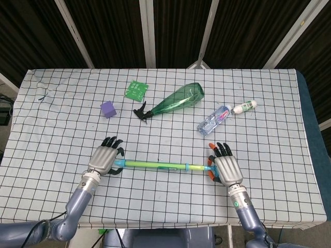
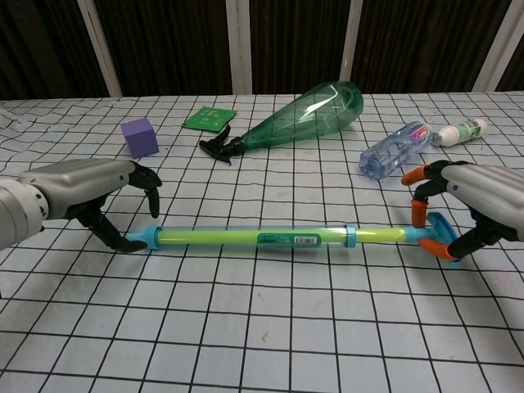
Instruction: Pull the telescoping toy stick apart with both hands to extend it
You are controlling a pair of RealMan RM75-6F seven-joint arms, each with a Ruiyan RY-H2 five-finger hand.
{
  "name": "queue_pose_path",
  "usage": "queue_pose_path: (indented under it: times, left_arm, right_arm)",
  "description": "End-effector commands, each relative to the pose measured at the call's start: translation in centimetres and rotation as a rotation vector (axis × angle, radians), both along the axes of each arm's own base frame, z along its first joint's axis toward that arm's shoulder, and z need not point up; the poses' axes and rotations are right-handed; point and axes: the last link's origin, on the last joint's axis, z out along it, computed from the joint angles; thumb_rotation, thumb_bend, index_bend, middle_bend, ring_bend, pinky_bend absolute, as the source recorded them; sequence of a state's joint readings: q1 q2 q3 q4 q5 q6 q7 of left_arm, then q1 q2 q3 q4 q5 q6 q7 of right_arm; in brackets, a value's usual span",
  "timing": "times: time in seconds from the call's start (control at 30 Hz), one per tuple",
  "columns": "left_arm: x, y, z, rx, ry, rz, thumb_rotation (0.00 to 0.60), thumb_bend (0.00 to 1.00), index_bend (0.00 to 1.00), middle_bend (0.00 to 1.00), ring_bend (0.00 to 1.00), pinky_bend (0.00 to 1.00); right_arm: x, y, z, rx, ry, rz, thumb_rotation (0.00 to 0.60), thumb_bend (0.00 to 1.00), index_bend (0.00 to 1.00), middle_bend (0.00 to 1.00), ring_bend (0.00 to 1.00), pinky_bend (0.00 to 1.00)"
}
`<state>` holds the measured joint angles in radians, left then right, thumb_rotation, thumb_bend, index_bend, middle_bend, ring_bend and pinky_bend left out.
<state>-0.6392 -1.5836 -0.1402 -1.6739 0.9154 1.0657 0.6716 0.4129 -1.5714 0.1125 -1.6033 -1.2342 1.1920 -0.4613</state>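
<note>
The telescoping toy stick [image 1: 155, 165] [image 2: 254, 238] lies flat on the checked cloth, with a green tube, a blue tip on the left and a light blue handle [image 2: 422, 214] on the right. My left hand [image 1: 105, 159] [image 2: 78, 187] arches over the blue tip. Its thumb is beside the tip and its fingers stay above the tube, gripping nothing. My right hand [image 1: 226, 169] [image 2: 483, 196] holds the light blue handle, fingers and thumb hooked around it.
Behind the stick lie a green spray bottle [image 1: 176, 101], a purple cube [image 1: 108, 109], a green packet [image 1: 136, 89], a clear water bottle [image 1: 216, 119] and a small white bottle [image 1: 244, 107]. The table's front edge runs just behind both wrists.
</note>
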Motion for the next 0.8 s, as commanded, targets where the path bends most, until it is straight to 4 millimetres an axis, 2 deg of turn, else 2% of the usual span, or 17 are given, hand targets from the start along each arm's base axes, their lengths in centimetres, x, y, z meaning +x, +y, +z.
queue_pose_path:
  times: [0.03, 0.4, 0.67, 0.8]
  left_arm:
    - [0.2, 0.0, -0.5, -0.005, 0.007, -0.004, 0.600, 0.37, 0.40, 0.08, 0.00, 0.00]
    - [1.1, 0.0, -1.8, -0.015, -0.005, 0.002, 0.600, 0.43, 0.41, 0.08, 0.00, 0.00]
    - [1.5, 0.1, -2.0, 0.005, -0.030, 0.005, 0.600, 0.54, 0.52, 0.10, 0.00, 0.00]
    - [1.3, 0.0, -2.0, 0.012, -0.035, 0.006, 0.600, 0.55, 0.54, 0.10, 0.00, 0.00]
  right_arm:
    - [-0.1, 0.0, 0.0, 0.000, -0.001, -0.003, 0.600, 0.45, 0.63, 0.17, 0.00, 0.00]
    - [0.0, -0.1, 0.2, -0.002, -0.007, -0.003, 0.600, 0.45, 0.63, 0.17, 0.00, 0.00]
    - [0.0, 0.0, 0.2, -0.002, -0.007, -0.003, 0.600, 0.45, 0.63, 0.17, 0.00, 0.00]
    - [0.0, 0.1, 0.2, 0.000, -0.007, -0.005, 0.600, 0.46, 0.63, 0.17, 0.00, 0.00]
